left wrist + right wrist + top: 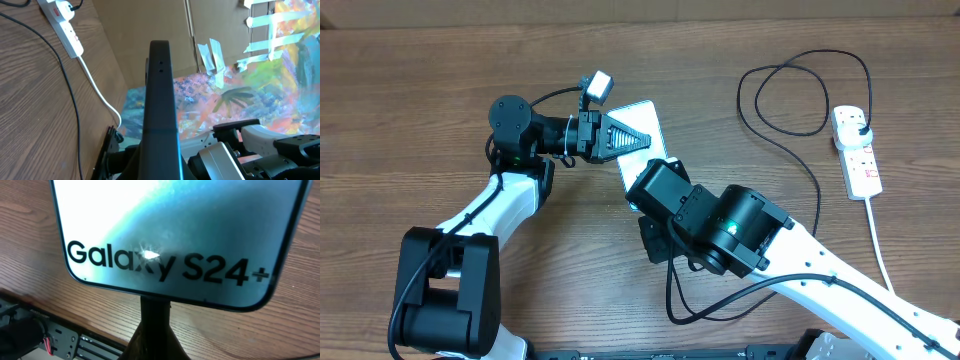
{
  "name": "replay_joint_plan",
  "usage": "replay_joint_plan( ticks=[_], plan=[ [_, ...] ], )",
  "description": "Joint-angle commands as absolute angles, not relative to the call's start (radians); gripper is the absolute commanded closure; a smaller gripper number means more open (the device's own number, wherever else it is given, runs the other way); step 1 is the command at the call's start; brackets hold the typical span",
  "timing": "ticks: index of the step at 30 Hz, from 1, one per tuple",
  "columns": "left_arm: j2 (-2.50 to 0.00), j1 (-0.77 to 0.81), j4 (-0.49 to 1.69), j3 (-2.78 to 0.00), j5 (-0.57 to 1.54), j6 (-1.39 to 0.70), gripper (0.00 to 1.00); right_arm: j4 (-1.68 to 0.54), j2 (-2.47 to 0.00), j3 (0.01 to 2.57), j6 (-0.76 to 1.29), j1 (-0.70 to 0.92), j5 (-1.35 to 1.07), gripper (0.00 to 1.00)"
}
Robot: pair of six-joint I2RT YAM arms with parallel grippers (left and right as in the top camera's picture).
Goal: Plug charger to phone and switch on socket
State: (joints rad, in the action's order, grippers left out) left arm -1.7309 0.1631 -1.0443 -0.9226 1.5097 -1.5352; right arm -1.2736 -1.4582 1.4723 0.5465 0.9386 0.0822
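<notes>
Two end effectors to watch, both at the Galaxy S24+ phone (642, 110). Shows screen-lit just left of centre in the overhead frame, against the wooden counter (420, 80). Reaches over it from the left with the left end effector (646, 140); sits just below its lower edge with the right end effector (155, 311), low in that wrist's view. Grasps the phone with the left end effector; keeps the right one shut. Trails the charger cable (76, 115) from the power strip (855, 150) at upper right toward the right arm; hides the connector tip. Risks from here: scraping the port through a skewed approach, skidding the phone if poorly braced, tugging the plug out with a tightened cable, knocking two such close wrists together.
</notes>
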Motion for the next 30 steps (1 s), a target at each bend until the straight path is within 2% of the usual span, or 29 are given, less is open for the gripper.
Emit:
replay_joint_plan(
  ticks=[1,11,15,22,25,30],
  plan=[
    [-1.730,0.222,-1.053,-0.925,1.580,-1.514,0.96,-1.222,-1.455,1.475,0.504,0.935,0.146,0.96],
    [-1.725,0.287,-1.230,-0.925,1.580,-1.609,0.96,-1.230,-1.449,1.590,0.489,0.935,0.145,0.96],
    [-1.725,0.287,-1.409,-0.925,1.578,-1.712,0.96,-1.255,-1.441,1.591,0.490,0.935,0.132,0.79],
    [-1.725,0.287,-1.414,-0.925,1.509,-1.718,0.96,-1.309,-1.440,1.591,0.490,0.935,0.130,0.74],
    [-1.725,0.287,-1.415,-0.925,1.475,-1.718,0.96,-1.344,-1.436,1.591,0.489,0.934,0.131,0.67],
    [-1.725,0.289,-1.414,-0.925,1.407,-1.684,0.96,-1.393,-1.411,1.592,0.488,0.934,0.133,0.44]
  ],
)
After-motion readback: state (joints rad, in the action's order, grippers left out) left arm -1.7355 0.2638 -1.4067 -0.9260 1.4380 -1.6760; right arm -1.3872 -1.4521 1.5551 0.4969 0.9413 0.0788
